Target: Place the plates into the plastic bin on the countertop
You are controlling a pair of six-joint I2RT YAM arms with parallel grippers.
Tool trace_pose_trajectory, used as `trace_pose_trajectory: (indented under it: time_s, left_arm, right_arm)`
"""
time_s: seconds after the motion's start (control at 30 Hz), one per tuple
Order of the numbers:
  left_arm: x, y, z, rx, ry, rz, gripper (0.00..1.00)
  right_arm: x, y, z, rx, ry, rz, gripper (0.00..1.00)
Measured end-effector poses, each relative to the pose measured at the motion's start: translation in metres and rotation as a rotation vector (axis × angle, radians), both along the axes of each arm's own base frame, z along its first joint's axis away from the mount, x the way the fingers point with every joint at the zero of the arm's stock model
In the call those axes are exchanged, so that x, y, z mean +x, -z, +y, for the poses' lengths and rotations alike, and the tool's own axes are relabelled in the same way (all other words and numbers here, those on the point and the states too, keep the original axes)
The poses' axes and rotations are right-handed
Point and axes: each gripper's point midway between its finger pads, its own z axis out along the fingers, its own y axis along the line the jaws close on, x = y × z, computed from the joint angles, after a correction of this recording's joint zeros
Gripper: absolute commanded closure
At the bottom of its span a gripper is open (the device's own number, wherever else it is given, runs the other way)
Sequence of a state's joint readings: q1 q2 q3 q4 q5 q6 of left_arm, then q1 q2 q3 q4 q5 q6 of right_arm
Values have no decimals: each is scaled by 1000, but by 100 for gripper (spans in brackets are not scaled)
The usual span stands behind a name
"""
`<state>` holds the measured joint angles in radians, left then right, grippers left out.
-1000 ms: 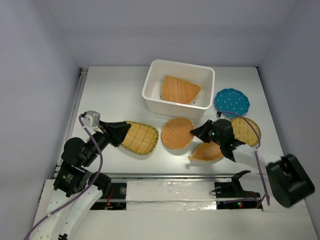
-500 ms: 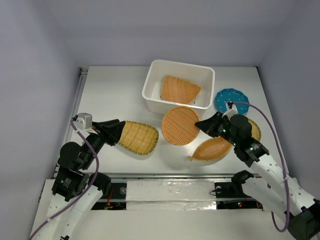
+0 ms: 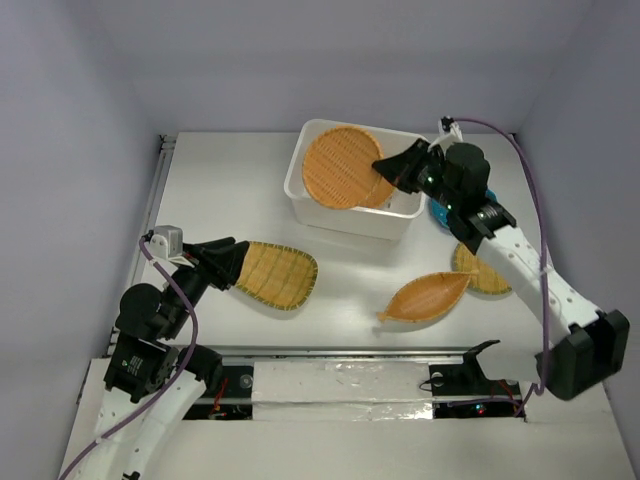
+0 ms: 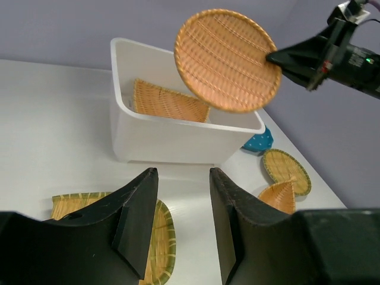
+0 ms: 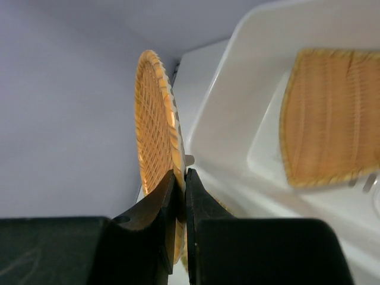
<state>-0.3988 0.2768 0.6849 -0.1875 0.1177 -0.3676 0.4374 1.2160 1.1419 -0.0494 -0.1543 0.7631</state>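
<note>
The right gripper pinched the rim of a round tan woven wicker plate, jaws pressed together on the weave. The plate hung tilted beyond the fingertips, and the white rectangular plastic bin lay directly below, a fan-shaped wicker plate already inside. Half a second before, the held plate was low over the white countertop, short of the bin. The left gripper, spread and empty, stayed beside the rounded-square wicker plate.

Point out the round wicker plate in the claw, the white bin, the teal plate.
round wicker plate (image 3: 340,168), top view, its middle
white bin (image 3: 348,217), top view, near wall
teal plate (image 4: 259,141), left wrist view, visible edge
</note>
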Motion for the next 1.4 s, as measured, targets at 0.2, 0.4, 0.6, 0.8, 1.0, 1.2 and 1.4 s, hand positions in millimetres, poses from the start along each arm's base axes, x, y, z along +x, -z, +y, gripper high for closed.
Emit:
trace_pose_trajectory:
  time_s: [0.2, 0.4, 0.6, 0.8, 1.0, 1.2, 1.4]
  left_arm:
    - [0, 1, 0, 2, 0, 4, 63]
    - [0, 1, 0, 2, 0, 5, 62]
    - [0, 1, 0, 2, 0, 5, 62]
    - [0, 1, 0, 3, 0, 6, 62]
    - [0, 1, 0, 3, 0, 6, 62]
    - [1, 2, 1, 3, -6, 6, 62]
    - [2, 3, 1, 5, -8, 10, 63]
  right_arm:
    - [72, 34, -21, -11, 118, 67, 100]
    - [111, 117, -29, -79, 186, 240, 100]
    - [117, 164, -27, -125, 188, 342, 81]
    - [126, 151, -28, -133, 206, 321, 33]
    - [112, 99, -45, -160, 253, 200, 69]
    - [48, 21, -24, -154, 183, -20, 100]
    - [-38, 77, 71, -225, -106, 27, 97]
